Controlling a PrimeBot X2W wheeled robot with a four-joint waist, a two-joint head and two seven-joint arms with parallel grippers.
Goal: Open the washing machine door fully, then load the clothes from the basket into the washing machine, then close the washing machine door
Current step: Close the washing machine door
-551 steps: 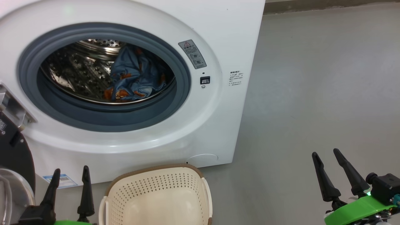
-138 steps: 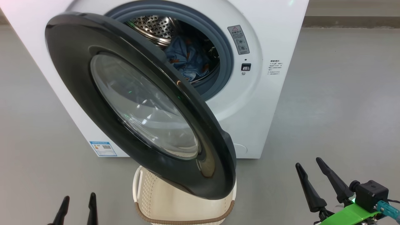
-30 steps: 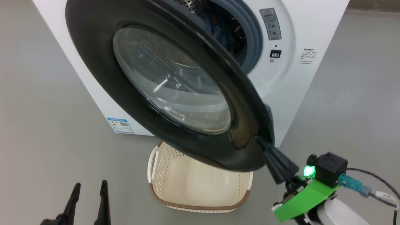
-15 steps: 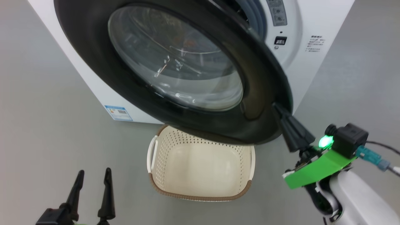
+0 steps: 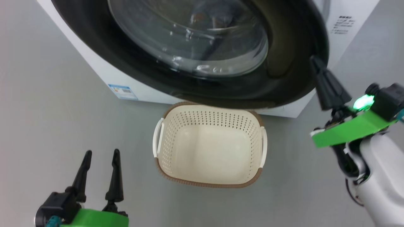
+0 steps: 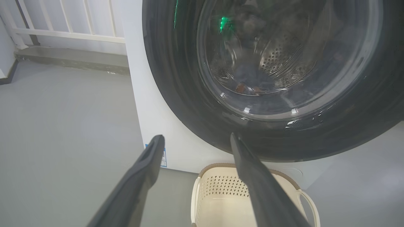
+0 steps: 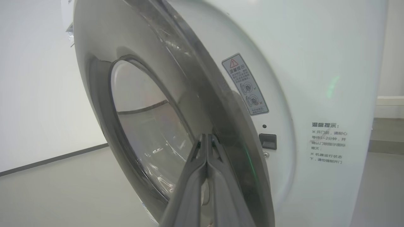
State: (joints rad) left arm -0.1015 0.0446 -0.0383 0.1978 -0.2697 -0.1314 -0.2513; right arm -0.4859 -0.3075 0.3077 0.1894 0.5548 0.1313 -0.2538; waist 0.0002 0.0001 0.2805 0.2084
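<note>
While the washing machine door (image 5: 284, 82) stands ajar above the basket (image 5: 208, 118), set on the grey floor (image 5: 47, 126) in front of the washing machine (image 7: 331, 47), the right gripper (image 5: 313, 59), fingers pressed together, seems to touch the door's edge. The left gripper (image 5: 102, 152) hovers spread. The clothes (image 6: 249, 77) show dimly behind the glass; a white railing (image 6: 63, 34) lines the wall.

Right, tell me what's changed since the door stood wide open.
The washing machine door swung from wide open to partway closed; the right gripper closed and now presses its edge. The left gripper stayed open and idle, the basket empty, the clothes inside the washing machine.
</note>
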